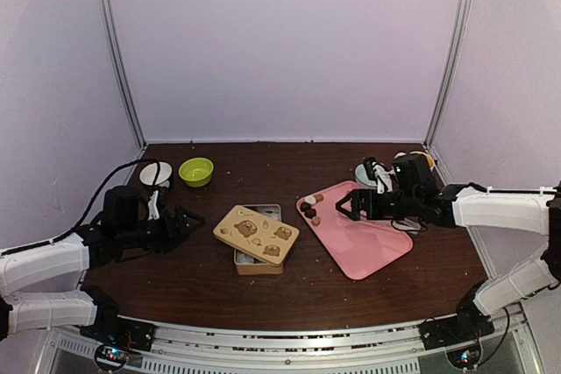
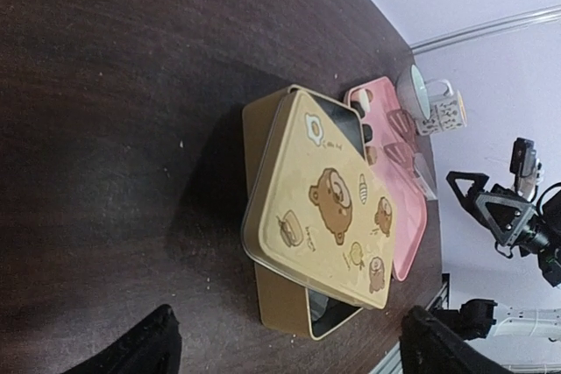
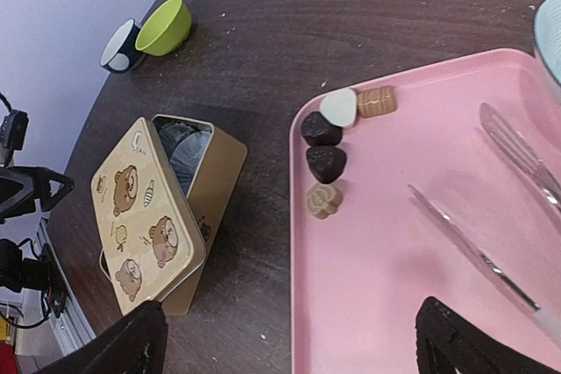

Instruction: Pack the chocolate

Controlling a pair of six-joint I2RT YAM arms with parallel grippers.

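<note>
L gripper (image 1: 191, 222) & R gripper (image 1: 344, 205) both hanging wide open, gripping nothing; small brown choc lumps (image 3: 326, 162) sitting at left corner of flat pink plastic tray (image 3: 421, 243), near tan rectangular tin (image 3: 219, 164).

Pink tray (image 3: 377, 304), tan bear-print lid (image 3: 145, 216), brown chocolate (image 3: 326, 162)

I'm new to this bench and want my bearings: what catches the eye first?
The tan tin mid-table, its bear-printed lid lying askew so the box gapes open. Right of it, a pink tray holds a small cluster of chocolates at the edge nearest the tin; a lime-green bowl sits at the back left.
</note>
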